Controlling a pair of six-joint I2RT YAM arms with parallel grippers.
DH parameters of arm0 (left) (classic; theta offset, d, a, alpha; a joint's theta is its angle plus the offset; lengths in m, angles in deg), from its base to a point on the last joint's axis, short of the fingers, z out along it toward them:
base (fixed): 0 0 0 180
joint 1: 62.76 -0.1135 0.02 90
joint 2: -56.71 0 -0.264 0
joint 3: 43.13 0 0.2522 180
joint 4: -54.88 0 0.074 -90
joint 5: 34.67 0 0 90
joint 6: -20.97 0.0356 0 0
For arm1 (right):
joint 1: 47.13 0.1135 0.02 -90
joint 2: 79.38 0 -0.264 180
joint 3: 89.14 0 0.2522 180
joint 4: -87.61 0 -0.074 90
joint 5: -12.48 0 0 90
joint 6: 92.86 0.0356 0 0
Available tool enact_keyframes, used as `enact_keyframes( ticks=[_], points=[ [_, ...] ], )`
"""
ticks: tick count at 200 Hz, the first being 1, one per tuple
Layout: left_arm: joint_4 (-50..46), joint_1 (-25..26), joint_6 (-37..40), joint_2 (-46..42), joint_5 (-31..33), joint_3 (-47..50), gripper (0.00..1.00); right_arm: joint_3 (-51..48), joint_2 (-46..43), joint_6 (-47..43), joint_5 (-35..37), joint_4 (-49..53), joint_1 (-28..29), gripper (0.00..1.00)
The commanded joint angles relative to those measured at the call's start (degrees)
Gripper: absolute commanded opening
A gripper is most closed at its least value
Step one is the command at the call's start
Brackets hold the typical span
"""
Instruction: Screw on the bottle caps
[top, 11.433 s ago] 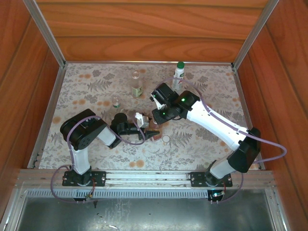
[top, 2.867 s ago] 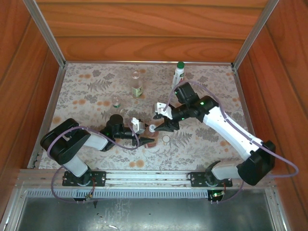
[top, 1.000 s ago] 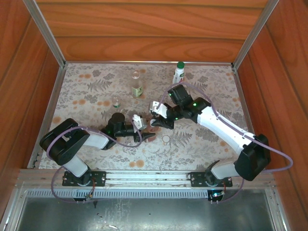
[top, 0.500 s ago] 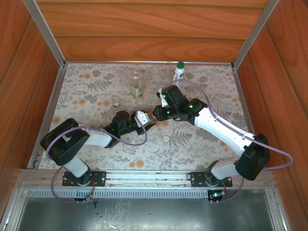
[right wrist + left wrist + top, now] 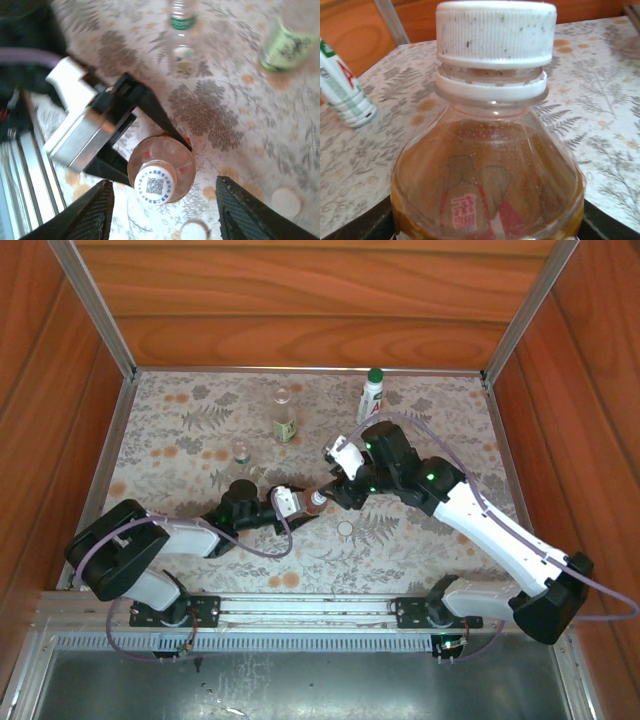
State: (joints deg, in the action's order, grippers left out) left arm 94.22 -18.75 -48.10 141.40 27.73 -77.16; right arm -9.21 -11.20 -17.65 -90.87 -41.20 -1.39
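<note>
Left hand (image 5: 307, 505) grips the bottle (image 5: 487, 170) of amber liquid, white cap (image 5: 496, 32) on; right hand (image 5: 165, 217) open above it.

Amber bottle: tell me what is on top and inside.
A white ribbed cap sits on the neck of the amber bottle, hiding its mouth. Inside, amber liquid shows low along the wall; the bottom is cut off by the frame.

- The amber bottle (image 5: 487, 170) is running off the lower edge of the left wrist view and covering most of the left fingers (image 5: 360, 230).
- The white bottle (image 5: 342, 90) is being cut by the left edge.
- The green-label bottle (image 5: 287, 42) is blurring in the right wrist view's corner.
- A white cap (image 5: 192, 231) is being clipped at the bottom edge.
</note>
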Motion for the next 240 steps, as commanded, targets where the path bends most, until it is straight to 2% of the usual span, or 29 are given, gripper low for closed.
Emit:
enact_keyframes(
  ticks=[1, 27, 52, 78, 162, 185, 204, 240],
  points=[
    [-2.0, 0.0, 2.0, -1.6, -5.3, 0.2, 0.62, 0.2, -0.4, -28.0, -7.9, 7.3, 0.7, 0.57],
    [-2.9, 0.0, 2.4, -2.2, -6.1, 0.2, 0.62, 3.8, 2.3, -38.4, -6.6, 13.2, 2.0, 0.57],
    [-3.4, 0.1, 2.4, -2.4, -6.5, 0.1, 0.62, 6.1, 6.0, -41.3, -5.6, 15.2, 2.7, 0.56],
    [-3.7, 0.1, 2.4, -2.7, -6.8, 0.1, 0.62, 6.3, 8.3, -41.8, -4.1, 14.3, 3.0, 0.53],
    [-4.8, 0.0, 2.1, -2.9, -7.7, -0.3, 0.62, 4.9, 11.3, -40.4, -4.1, 11.4, 3.1, 0.36],
    [-4.8, 0.0, 2.0, -3.3, -7.9, -0.4, 0.62, 4.6, 11.3, -40.6, -3.5, 11.5, 3.0, 0.36],
    [-5.0, 0.1, 2.0, -3.4, -7.9, -0.4, 0.62, 4.5, 11.7, -40.8, -3.3, 11.7, 3.0, 0.42],
    [-5.1, 0.1, 2.0, -3.4, -7.8, -0.3, 0.62, 4.8, 12.2, -40.6, -3.1, 11.6, 3.0, 0.36]
  ],
)
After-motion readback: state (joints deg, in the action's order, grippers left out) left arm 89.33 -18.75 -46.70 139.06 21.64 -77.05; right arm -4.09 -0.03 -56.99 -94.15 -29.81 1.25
